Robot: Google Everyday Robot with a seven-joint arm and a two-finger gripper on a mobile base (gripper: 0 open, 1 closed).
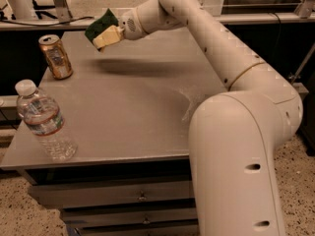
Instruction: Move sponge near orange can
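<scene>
While the long white arm reached in from the right, its claw (105, 34) hung in the air over the far left part of the grey tabletop (138, 112), pinching the sponge (100, 23) with the dark green face tilted up. The orange can (55, 56) stood upright by the left edge, near the lifted sponge but lower and further left, the two not touching. A clear water bottle (44, 122) with a white cap stood upright at the near left corner, apart from the can.
</scene>
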